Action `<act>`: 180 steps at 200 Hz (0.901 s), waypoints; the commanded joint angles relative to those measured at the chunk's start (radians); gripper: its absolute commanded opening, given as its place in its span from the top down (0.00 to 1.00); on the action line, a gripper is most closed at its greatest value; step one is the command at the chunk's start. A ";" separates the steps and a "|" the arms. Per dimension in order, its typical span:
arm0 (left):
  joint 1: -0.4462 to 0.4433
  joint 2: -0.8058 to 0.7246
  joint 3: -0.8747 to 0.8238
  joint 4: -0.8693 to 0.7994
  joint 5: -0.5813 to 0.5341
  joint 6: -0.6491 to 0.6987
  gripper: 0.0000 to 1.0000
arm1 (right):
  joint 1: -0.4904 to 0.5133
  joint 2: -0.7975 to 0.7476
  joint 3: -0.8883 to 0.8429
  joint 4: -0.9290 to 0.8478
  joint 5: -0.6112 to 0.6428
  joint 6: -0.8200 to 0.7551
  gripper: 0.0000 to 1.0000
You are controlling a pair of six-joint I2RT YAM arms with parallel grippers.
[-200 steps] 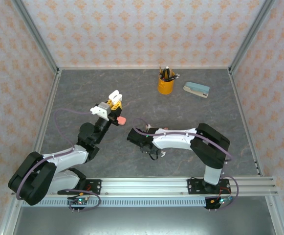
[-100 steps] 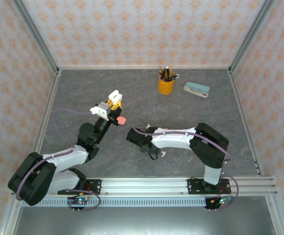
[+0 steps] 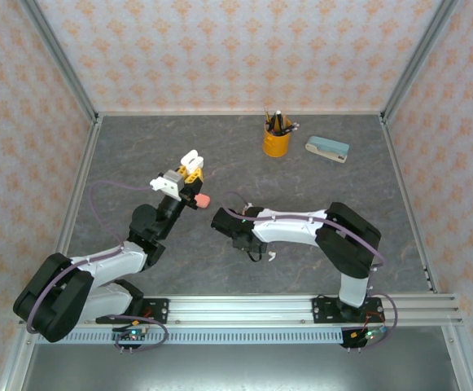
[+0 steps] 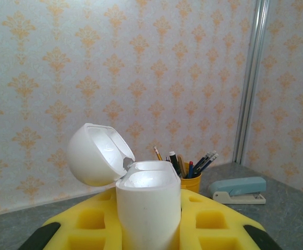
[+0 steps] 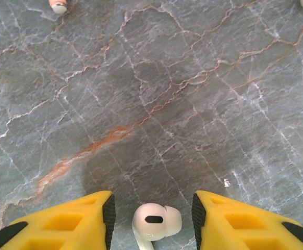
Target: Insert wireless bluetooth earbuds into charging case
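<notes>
My left gripper [image 3: 189,165] is raised over the left-centre of the table. It is shut on a white charging case [image 4: 148,205] that stands upright between the yellow fingers [image 4: 83,224], with its lid [image 4: 96,155] hinged open to the left. My right gripper [image 5: 152,219] points down at the table and is open. A white earbud [image 5: 155,221] lies between its fingers, with a gap on each side. A salmon-pink earbud [image 5: 58,5] lies farther off at the top left of the right wrist view. In the top view a small white earbud [image 3: 269,257] lies by the right gripper [image 3: 252,244].
A salmon-pink case [image 3: 204,199] lies on the table beside the left arm. A yellow pen cup [image 3: 276,140] and a teal stapler [image 3: 327,148] stand at the back. Patterned walls and metal posts [image 4: 250,83] close in the grey marbled table [image 3: 366,204].
The right wrist has crept slightly toward the back left. The left arm and the case it holds have stayed still.
</notes>
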 commanded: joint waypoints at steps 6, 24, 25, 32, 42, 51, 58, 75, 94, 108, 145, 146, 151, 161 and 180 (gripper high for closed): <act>0.010 -0.016 -0.008 0.019 -0.001 -0.008 1.00 | -0.009 0.003 -0.014 0.002 -0.011 0.027 0.56; 0.009 -0.015 -0.008 0.021 -0.001 -0.008 1.00 | -0.012 0.005 -0.020 0.012 -0.027 0.029 0.56; 0.009 -0.015 -0.008 0.021 -0.001 -0.008 1.00 | -0.013 0.005 -0.020 0.013 -0.028 0.029 0.56; 0.009 -0.013 -0.008 0.021 -0.001 -0.009 1.00 | -0.012 0.006 -0.020 0.015 -0.033 0.030 0.56; 0.009 -0.013 -0.008 0.023 -0.001 -0.008 1.00 | -0.013 0.006 -0.021 0.020 -0.038 0.031 0.57; 0.010 -0.012 -0.007 0.022 -0.001 -0.008 1.00 | -0.013 0.006 -0.024 0.021 -0.039 0.032 0.57; 0.010 -0.010 -0.007 0.023 -0.001 -0.009 1.00 | -0.014 0.007 -0.027 0.023 -0.041 0.032 0.57; 0.010 -0.008 -0.005 0.024 0.000 -0.009 1.00 | -0.014 0.007 -0.032 0.028 -0.041 0.035 0.57; 0.009 -0.007 -0.005 0.024 0.000 -0.010 1.00 | -0.016 0.009 -0.038 0.035 -0.048 0.037 0.59; 0.009 -0.006 -0.005 0.024 0.001 -0.009 1.00 | -0.021 0.012 -0.044 0.043 -0.055 0.040 0.59; 0.009 -0.009 -0.005 0.021 0.001 -0.010 1.00 | -0.025 0.015 -0.055 0.054 -0.068 0.043 0.63; 0.009 -0.008 -0.005 0.021 0.001 -0.010 1.00 | -0.024 0.015 -0.055 0.055 -0.068 0.043 0.63; 0.009 -0.010 -0.005 0.020 0.002 -0.010 1.00 | -0.024 0.016 -0.057 0.056 -0.068 0.043 0.63; 0.009 -0.011 -0.005 0.020 0.001 -0.010 1.00 | -0.024 0.013 -0.058 0.058 -0.070 0.043 0.64; 0.009 -0.010 -0.005 0.019 0.000 -0.010 1.00 | -0.024 0.009 -0.065 0.060 -0.071 0.043 0.66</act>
